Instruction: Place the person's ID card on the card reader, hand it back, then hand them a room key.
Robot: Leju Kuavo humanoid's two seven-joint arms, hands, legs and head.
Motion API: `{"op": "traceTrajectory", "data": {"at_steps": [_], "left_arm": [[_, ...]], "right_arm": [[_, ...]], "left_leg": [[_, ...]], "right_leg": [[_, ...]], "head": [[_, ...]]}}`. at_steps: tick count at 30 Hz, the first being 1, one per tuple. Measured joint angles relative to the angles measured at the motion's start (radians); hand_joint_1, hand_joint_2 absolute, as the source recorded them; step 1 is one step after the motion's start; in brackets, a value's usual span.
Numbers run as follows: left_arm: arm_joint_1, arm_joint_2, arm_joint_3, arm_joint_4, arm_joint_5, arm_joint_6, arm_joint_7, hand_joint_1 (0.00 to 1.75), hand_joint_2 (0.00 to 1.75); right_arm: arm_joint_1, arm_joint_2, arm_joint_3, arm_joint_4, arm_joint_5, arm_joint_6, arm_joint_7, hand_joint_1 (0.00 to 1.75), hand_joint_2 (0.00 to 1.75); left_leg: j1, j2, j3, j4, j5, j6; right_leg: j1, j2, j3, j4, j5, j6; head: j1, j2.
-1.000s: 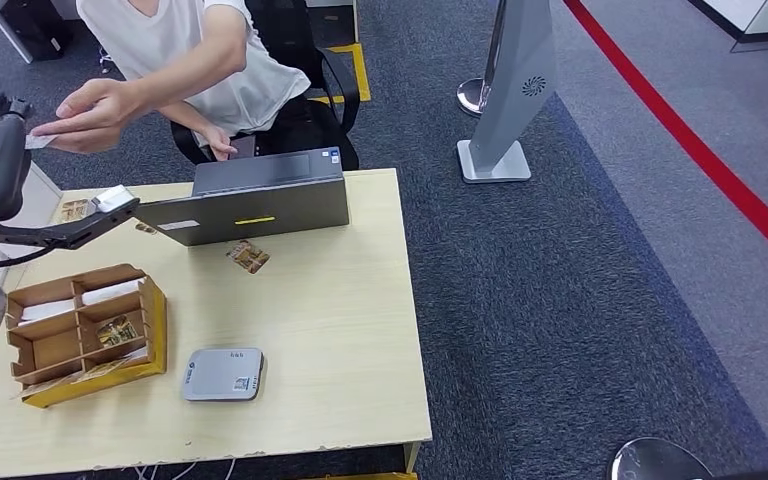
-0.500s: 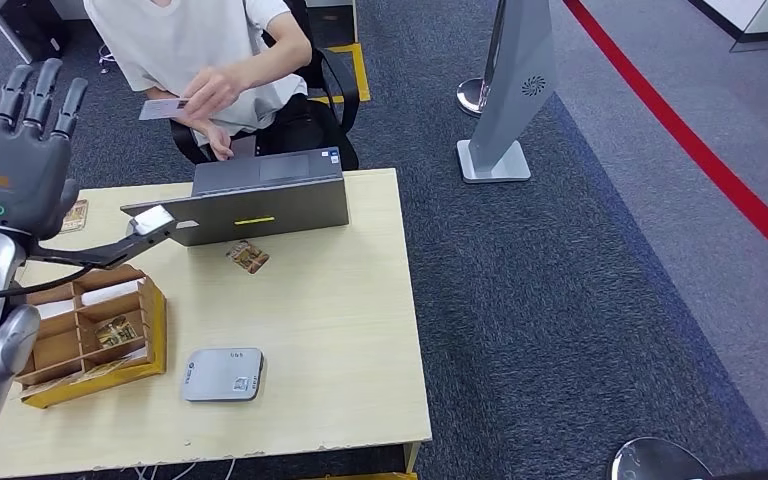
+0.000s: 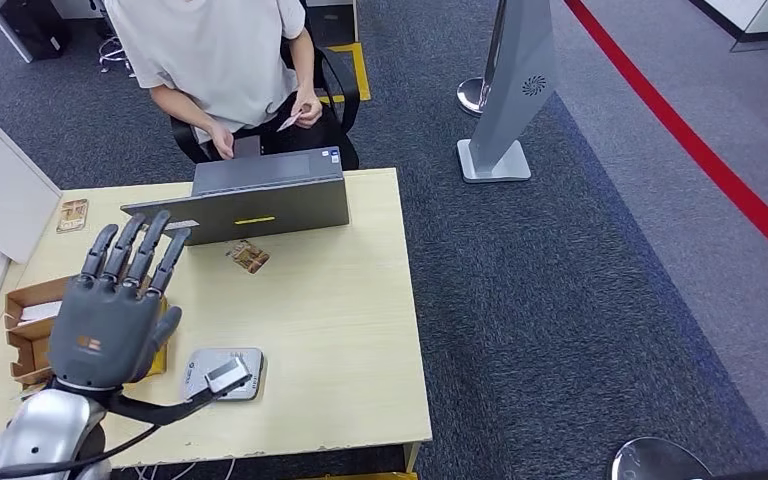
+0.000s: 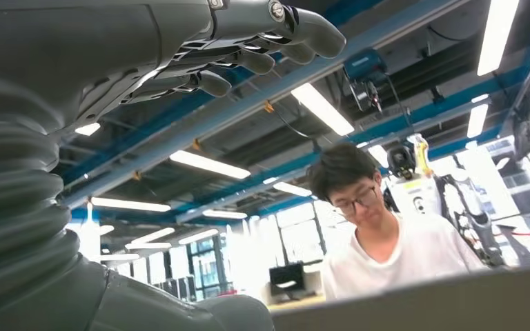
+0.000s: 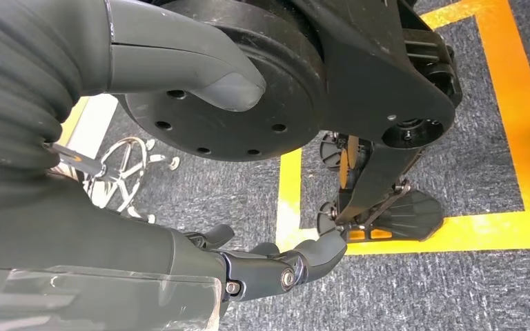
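One ID card [image 3: 289,122], held by the seated person [image 3: 222,60] in a hand at their lap, behind the laptop [image 3: 250,198] and off the table [image 3: 340,330]. It touches neither robot hand.

One card reader [image 3: 222,374], grey and flat, near the table's front edge, partly covered in the head view by a small module hanging off the left wrist.

Left hand [image 3: 115,305]: raised over the table's left part, back of the hand to the head camera, fingers [image 3: 146,245] straight and spread, holding nothing. In the left wrist view the fingers [image 4: 262,41] reach out free against the ceiling lights.

Right hand [image 5: 262,265]: hanging low over grey carpet by a yellow floor line, fingers loosely curled, nothing in them.

One cardboard organizer [image 3: 30,325] with compartments at the table's left edge, mostly hidden behind the left hand; white cards show in one slot. Two loose patterned cards lie on the table: one [image 3: 249,257] just in front of the laptop, one [image 3: 72,215] near the back left corner.

One white cabinet [image 3: 0,180] against the table's left side.

Open room: bare tabletop across the middle and right, from the laptop to the front edge. Right of the table, open carpet; one grey stand [image 3: 510,90] well apart, one red barrier belt [image 3: 700,150] beyond it.
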Motion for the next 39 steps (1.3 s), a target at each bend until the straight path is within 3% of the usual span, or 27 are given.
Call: {"op": "traceTrajectory", "data": {"at_steps": [9, 16, 27, 39], "left_arm": [[0.209, -0.003, -0.010, -0.025, 0.001, 0.112, 0.005, 0.00, 1.75], [0.277, -0.005, 0.003, -0.014, 0.002, 0.127, 0.019, 0.00, 1.75], [0.344, -0.037, 0.217, 0.198, 0.000, 0.247, 0.023, 0.00, 1.75], [0.360, -0.056, 0.413, 0.362, -0.004, 0.306, 0.030, 0.00, 1.75]], "right_arm": [[0.005, -0.001, 0.000, 0.006, -0.004, -0.006, 0.007, 0.00, 1.75], [0.006, -0.002, 0.001, 0.010, -0.004, -0.007, 0.019, 0.00, 1.75], [0.011, -0.008, 0.021, 0.017, -0.007, -0.008, 0.036, 0.00, 1.75], [0.010, -0.015, 0.041, 0.019, -0.012, -0.005, 0.033, 0.00, 1.75]], "left_leg": [[0.000, 0.000, 0.000, 0.000, 0.000, 0.000], [0.000, 0.000, 0.000, 0.000, 0.000, 0.000], [0.000, 0.000, 0.000, 0.000, 0.000, 0.000], [0.000, 0.000, -0.001, 0.000, 0.000, 0.000]], "right_leg": [[0.000, 0.000, 0.000, 0.000, 0.000, 0.000], [0.000, 0.000, 0.000, 0.000, 0.000, 0.000], [0.000, 0.000, 0.000, 0.000, 0.000, 0.000], [0.000, -0.001, 0.000, 0.000, 0.000, 0.000]], "head": [[0.000, 0.000], [0.000, 0.000], [0.000, 0.000], [0.000, 0.000]]}}
